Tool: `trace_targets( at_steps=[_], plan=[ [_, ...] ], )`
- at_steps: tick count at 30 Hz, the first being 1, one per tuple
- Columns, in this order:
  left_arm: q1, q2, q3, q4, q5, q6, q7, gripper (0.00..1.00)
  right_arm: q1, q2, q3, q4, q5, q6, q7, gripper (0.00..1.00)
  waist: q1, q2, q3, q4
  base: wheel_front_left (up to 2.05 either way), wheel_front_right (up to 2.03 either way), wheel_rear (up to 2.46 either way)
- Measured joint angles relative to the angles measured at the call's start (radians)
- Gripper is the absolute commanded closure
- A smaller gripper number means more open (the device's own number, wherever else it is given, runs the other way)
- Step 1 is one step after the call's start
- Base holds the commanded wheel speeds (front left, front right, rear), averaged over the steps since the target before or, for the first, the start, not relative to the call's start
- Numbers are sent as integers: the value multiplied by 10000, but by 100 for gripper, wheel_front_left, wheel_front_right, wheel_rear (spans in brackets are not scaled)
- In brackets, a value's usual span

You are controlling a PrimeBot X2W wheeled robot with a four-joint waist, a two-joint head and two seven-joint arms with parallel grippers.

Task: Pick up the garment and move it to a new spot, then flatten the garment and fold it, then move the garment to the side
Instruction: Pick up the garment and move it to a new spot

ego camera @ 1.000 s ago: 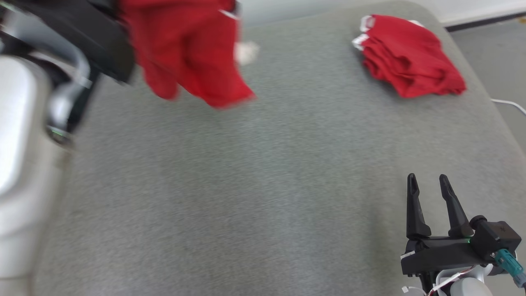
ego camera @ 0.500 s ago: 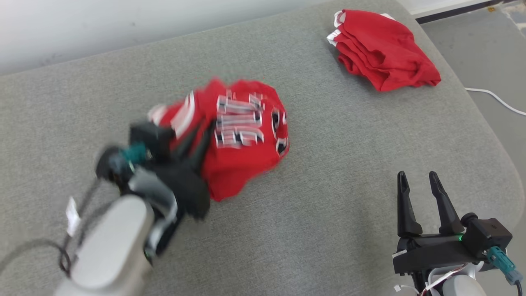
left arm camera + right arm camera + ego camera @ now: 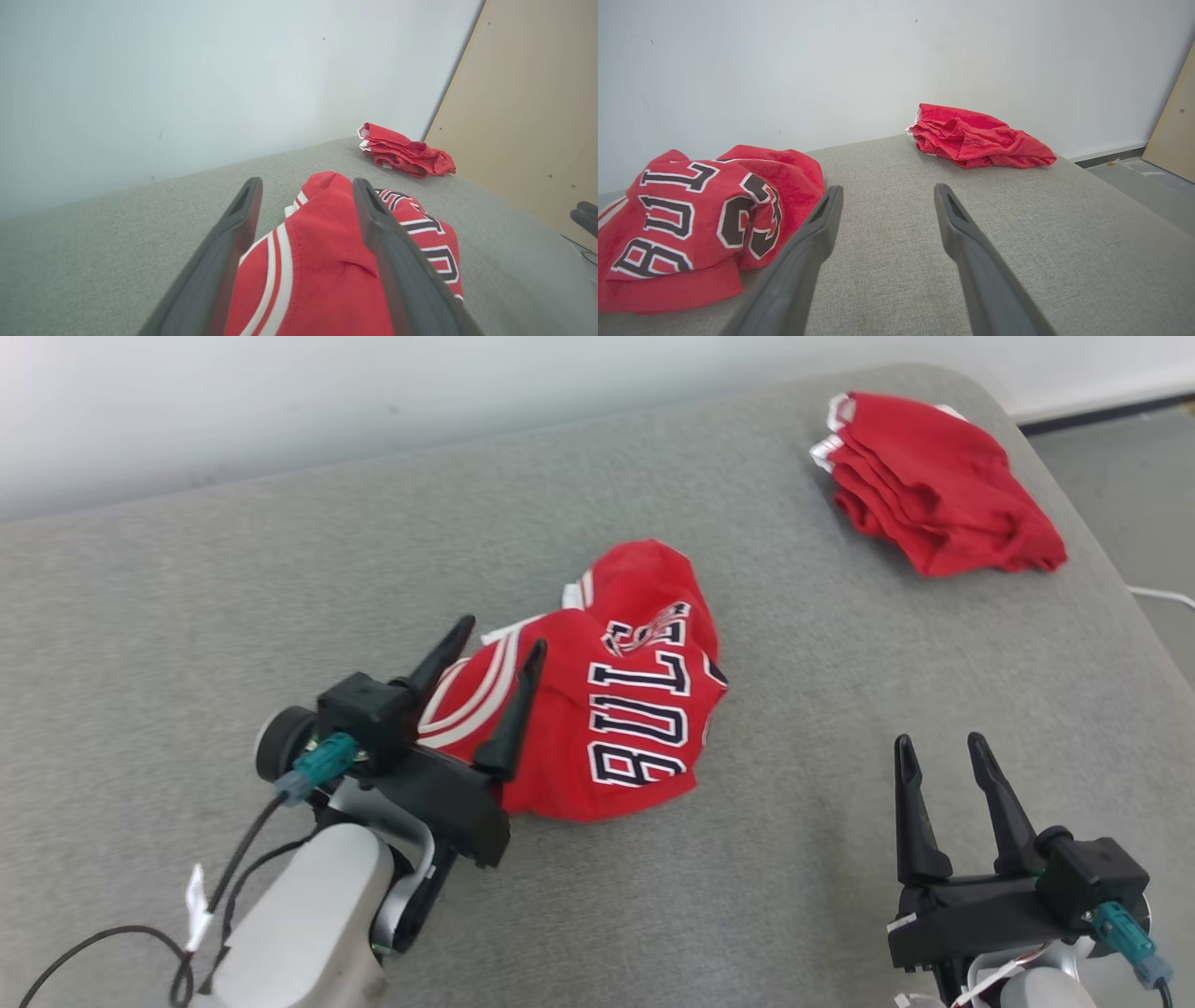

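**Left fingers spread over the crumpled jersey; right gripper open and empty**

The left gripper (image 3: 501,633) is seen at the lower left of the head view with its two dark fingers spread wide, nothing being clamped between them. In the left wrist view the garment (image 3: 616,709) is humped up in the gap between those fingers; whether the cloth is actually touched by either finger cannot be settled. The right gripper (image 3: 940,741) is held at the lower right of the head view, its fingers likewise parted, with only bare grey surface (image 3: 280,569) beneath them.

The garment – a red jersey with white stripes and dark, white-edged lettering – is lying in a loose heap at the centre of the head view, on the grey surface. A second red garment (image 3: 934,485) is bundled at the upper right, well apart from the first.

Several things are hidden or cut off. The jersey's lower left edge is covered by the left gripper's fingers and body. Its lettering is creased, so only "BUL" can be read with confidence. Both forearms are cropped by the bottom edge, and a white cable (image 3: 1158,593) is cut off at the right edge.
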Motion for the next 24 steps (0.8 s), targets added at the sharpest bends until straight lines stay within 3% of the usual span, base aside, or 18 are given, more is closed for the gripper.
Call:
trace_targets(
  at_steps=[12,13,20,24],
  plan=[
    [1151,725,1582,-1492,253,754,-345,0,322,4,38,-255,-384,0,56,0,-1,0,-730,1023,0,0,0],
    [1570,798,2056,-2052,382,888,-349,0,338,4,40,-318,-428,0,90,0,0,0,-876,1204,0,0,0],
    [3272,886,3394,-3423,968,1266,-362,0,527,4,48,-554,-539,-2,265,0,-1,-1,-1273,1647,0,0,0],
    [4342,777,4209,-4052,1315,1273,-370,0,667,4,42,-660,-539,0,339,0,-1,-1,-1514,1825,0,0,0]
  ],
)
